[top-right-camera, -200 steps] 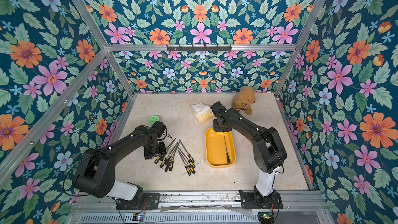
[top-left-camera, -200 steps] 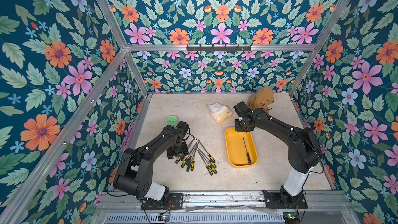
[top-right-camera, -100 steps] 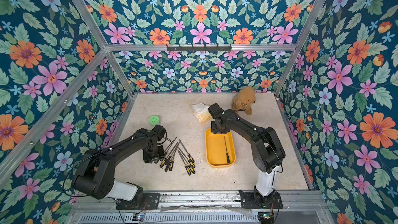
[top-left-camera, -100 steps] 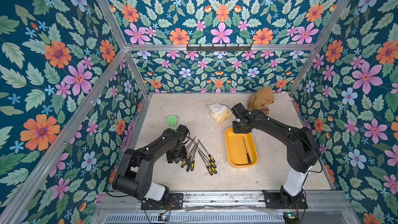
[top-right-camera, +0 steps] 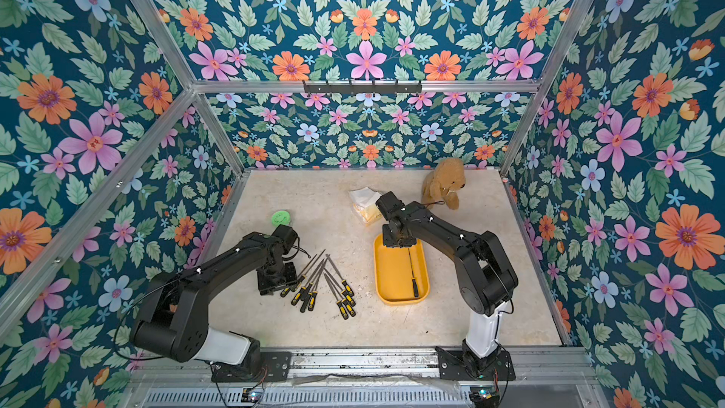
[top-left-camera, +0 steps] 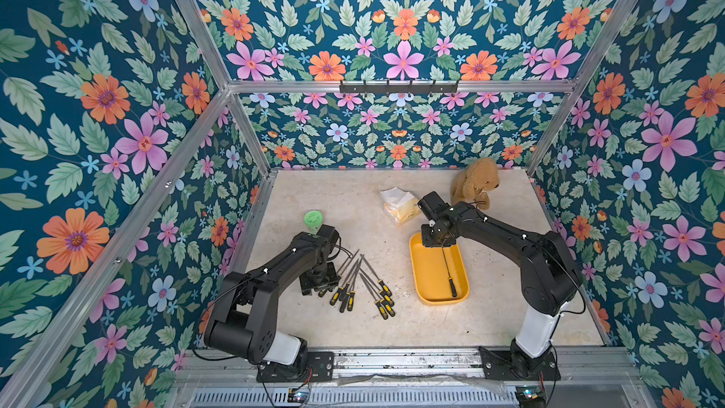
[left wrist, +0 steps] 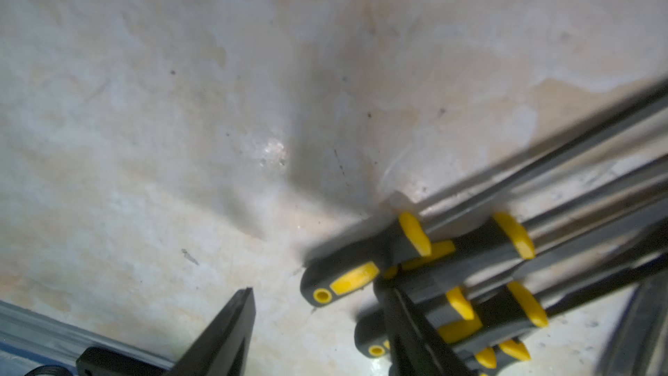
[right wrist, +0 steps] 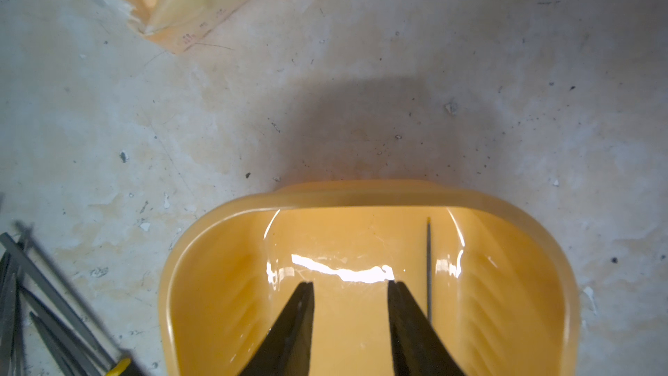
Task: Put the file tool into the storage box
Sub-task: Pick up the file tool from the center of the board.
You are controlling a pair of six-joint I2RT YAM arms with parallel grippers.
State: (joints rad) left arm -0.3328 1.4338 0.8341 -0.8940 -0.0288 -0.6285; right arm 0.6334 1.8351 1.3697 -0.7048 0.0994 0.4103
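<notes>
The storage box is a shallow yellow-orange tray right of centre in both top views. One file tool lies inside it; in the right wrist view its thin shaft runs beside one finger. My right gripper stands open and empty over the box's far end. Several file tools with black-and-yellow handles lie fanned on the table. My left gripper is open, low at their handle ends. The outermost handle lies on the table beyond its fingertips.
A yellow tissue pack and a brown teddy bear sit behind the box. A green round lid lies behind the left arm. Flowered walls close the table on three sides.
My left gripper has slid a little toward the front, down to the file handles. My right gripper has shifted slightly left over the box's far end.
</notes>
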